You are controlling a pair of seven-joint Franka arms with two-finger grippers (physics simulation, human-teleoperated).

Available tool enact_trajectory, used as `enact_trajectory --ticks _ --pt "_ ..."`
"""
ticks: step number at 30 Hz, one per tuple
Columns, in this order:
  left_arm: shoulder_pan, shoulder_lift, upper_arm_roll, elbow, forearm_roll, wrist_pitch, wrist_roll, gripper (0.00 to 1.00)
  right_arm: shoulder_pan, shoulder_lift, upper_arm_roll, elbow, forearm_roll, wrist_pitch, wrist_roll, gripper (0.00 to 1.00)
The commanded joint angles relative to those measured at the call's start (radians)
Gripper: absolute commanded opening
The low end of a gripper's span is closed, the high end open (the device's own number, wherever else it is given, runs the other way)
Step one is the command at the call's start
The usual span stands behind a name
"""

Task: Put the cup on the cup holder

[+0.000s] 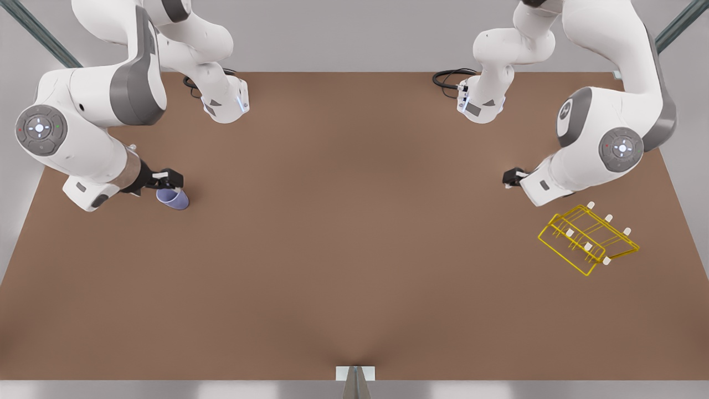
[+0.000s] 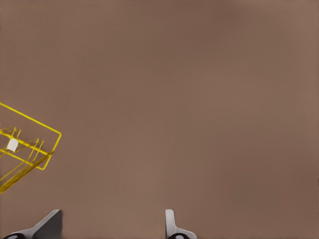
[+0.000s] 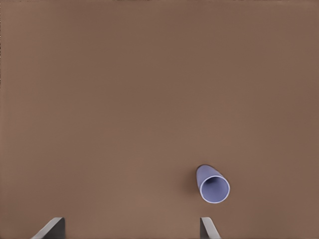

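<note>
On the brown counter the cup stands near the edge at the front view's left, far from the cup holder, which lies near the opposite edge at the front view's right. The cup is lavender-blue and has no handle. In the right wrist view the cup shows its open mouth toward the camera and nothing is inside it. The right pincer is well above the cup and off to one side, clear of its rim. In its own wrist view the fingers are spread wide with only bare counter between them, and the cup is ahead of them, not between them. The cup holder is a low yellow wire rack with white caps on its prongs. The left pincer hangs near the rack, on the side toward the middle of the counter. Its fingers also stand well apart and hold nothing, and a corner of the rack appears beside them.
</note>
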Motion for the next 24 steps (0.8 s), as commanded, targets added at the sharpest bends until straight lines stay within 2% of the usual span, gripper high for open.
enact_trajectory --ticks 1,3,5,6,9,10,13,16,18,20,24 --pt "-0.002 0.016 -0.001 0.021 0.002 0.038 0.037 1.00 0.000 -0.002 0.000 -0.001 -0.002 0.047 0.007 1.00" --pt "-0.002 0.016 0.000 0.021 0.002 0.038 0.035 1.00 -0.020 0.017 0.000 -0.008 -0.004 0.043 0.004 1.00" --pt "-0.002 0.016 0.000 0.021 0.002 0.038 0.035 1.00 -0.031 0.098 0.000 -0.088 -0.004 0.047 0.020 1.00" --pt "-0.002 0.016 -0.001 0.021 0.002 0.038 0.035 1.00 -0.031 0.089 0.000 -0.165 -0.004 0.079 0.021 1.00" --pt "-0.003 0.148 -0.001 0.108 0.016 0.068 -0.001 1.00 -0.041 0.066 0.000 -0.336 -0.011 0.148 0.020 1.00" --pt "-0.008 0.151 -0.001 0.108 0.089 0.067 -0.003 1.00 -0.040 -0.014 0.000 -0.459 -0.030 0.219 0.020 1.00" --pt "-0.023 0.148 -0.001 0.110 0.092 0.047 -0.008 1.00 -0.084 0.003 0.000 -0.547 -0.042 0.492 -0.037 1.00" --pt "-0.025 0.143 -0.003 0.111 0.092 0.028 -0.008 1.00 -0.086 -0.017 0.000 -0.702 -0.042 0.681 -0.042 1.00" --pt "-0.025 0.140 -0.003 0.111 0.091 -0.002 -0.008 1.00 -0.104 -0.032 0.000 -0.742 -0.038 0.718 -0.043 1.00" --pt "-0.025 0.139 -0.004 0.113 0.091 -0.016 -0.009 1.00 -0.123 -0.118 0.000 -0.869 -0.038 0.760 -0.046 1.00" --pt "-0.023 0.140 -0.004 0.113 0.091 -0.016 -0.034 1.00 -0.176 -0.118 -0.008 -0.920 -0.034 0.819 -0.099 1.00"
